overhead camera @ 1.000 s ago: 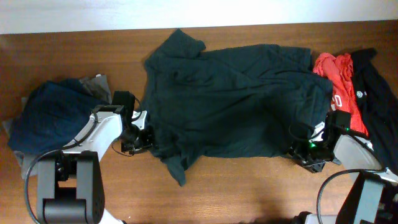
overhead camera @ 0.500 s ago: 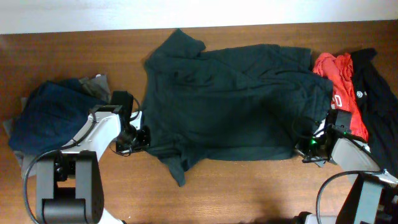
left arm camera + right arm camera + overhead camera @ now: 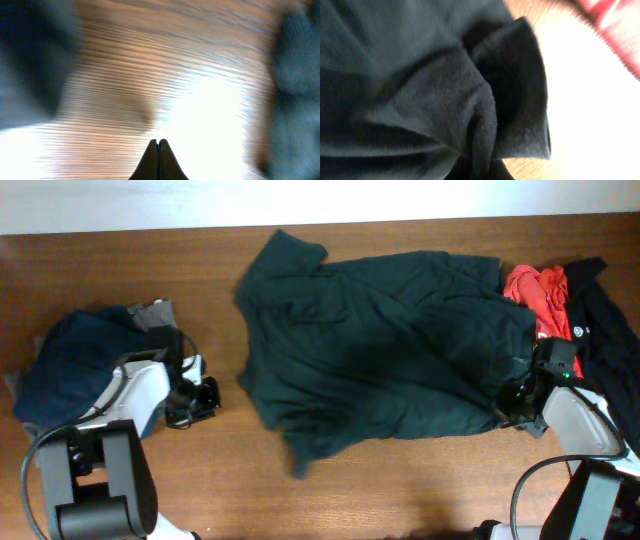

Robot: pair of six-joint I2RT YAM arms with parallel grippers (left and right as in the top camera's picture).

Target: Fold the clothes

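The large dark green shirt (image 3: 380, 340) lies spread across the middle of the table, its lower edge bunched. My right gripper (image 3: 504, 408) is at the shirt's lower right corner. In the right wrist view it (image 3: 480, 172) is shut on a fold of the dark green shirt (image 3: 445, 85). My left gripper (image 3: 212, 393) is on bare wood, a little left of the shirt and apart from it. The left wrist view shows it (image 3: 159, 143) shut with nothing between its fingers.
A navy blue piece (image 3: 75, 365) lies piled at the left with grey fabric (image 3: 152, 310) behind it. A red shirt (image 3: 537, 290) and a black garment (image 3: 610, 330) are heaped at the right. The table's (image 3: 400, 490) front strip is bare wood.
Both grippers have shut. The left one came off the shirt's edge and moved left, empty. The right one took hold of the shirt's corner and moved back, drawing the lower edge up.
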